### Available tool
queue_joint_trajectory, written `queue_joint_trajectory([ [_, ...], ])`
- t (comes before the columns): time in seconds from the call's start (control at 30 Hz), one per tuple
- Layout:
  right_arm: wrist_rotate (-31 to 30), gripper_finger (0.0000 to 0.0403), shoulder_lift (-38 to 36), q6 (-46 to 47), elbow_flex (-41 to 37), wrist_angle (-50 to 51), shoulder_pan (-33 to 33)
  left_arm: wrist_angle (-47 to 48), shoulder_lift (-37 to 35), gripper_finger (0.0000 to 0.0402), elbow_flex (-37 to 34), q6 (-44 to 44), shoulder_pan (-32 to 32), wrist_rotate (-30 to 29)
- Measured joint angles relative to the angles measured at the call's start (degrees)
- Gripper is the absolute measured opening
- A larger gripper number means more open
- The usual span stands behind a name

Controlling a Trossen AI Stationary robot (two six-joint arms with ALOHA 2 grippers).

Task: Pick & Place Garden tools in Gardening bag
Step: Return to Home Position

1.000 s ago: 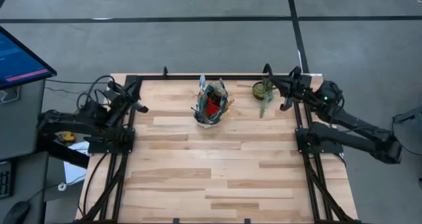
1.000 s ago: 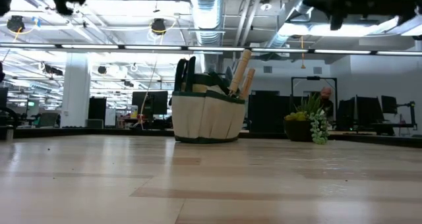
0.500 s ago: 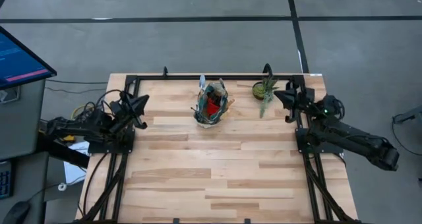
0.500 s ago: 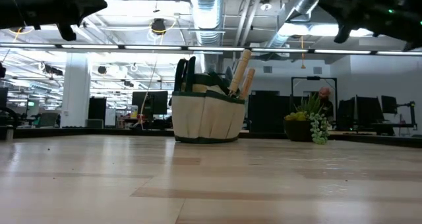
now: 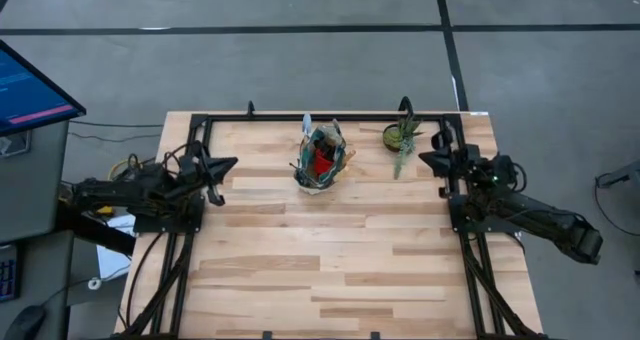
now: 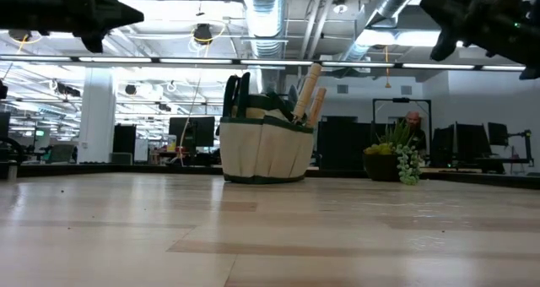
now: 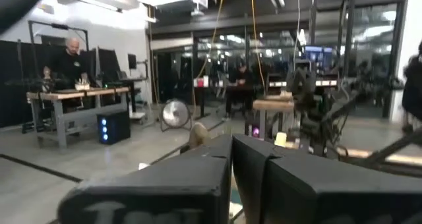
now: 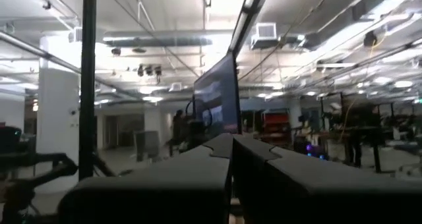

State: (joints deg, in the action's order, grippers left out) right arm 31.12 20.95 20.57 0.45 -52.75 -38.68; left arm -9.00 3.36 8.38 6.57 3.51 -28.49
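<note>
- Table (image 5: 300, 270): top of light wooden strips joined lengthwise, with visible grain. The surface is smooth with a low satin sheen, and the low view shows faint reflections on it.
- Frame rails (image 5: 300, 117) along the table edges: black and matt; they look like metal.
- Gardening bag (image 6: 263, 156): soft woven cloth. The panels are cream and the trim is green, both matt.
- Garden tools (image 6: 308, 89) standing in the bag: two handles of pale bare wood with a smooth finish. The dark handles (image 6: 236, 93) beside them are matt; their material cannot be told.
- Left end effector (image 5: 232, 163) and right end effector (image 5: 422, 159): dark, matt housings. The fingers (image 7: 165, 184) look like moulded plastic.
- Floor (image 5: 300, 60): grey, matt and even.
</note>
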Motion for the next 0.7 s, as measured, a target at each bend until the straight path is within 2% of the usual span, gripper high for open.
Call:
queue_joint_trajectory([
  [0.13, 0.74, 0.0, 0.02, -1.09, 0.0, 2.89, 0.01, 4.96, -0.69, 0.0001, 0.53, -2.24, -0.01, -0.01],
  [0.37, 0.61, 0.0, -0.02, -1.17, -0.02, 3.63, 0.03, 4.75, -3.32, 0.0001, -3.37, -3.68, -0.04, 1.72],
  [0.57, 0.88, 0.0, -0.02, -1.6, -0.02, 4.09, 0.03, 3.88, -3.34, 0.0001, -6.13, -4.35, -0.04, 6.48],
  [0.7, 3.17, 0.0, -0.02, -1.61, -0.02, 5.31, 0.16, 3.96, -3.21, 0.0001, -8.0, -6.65, -0.04, 7.54],
])
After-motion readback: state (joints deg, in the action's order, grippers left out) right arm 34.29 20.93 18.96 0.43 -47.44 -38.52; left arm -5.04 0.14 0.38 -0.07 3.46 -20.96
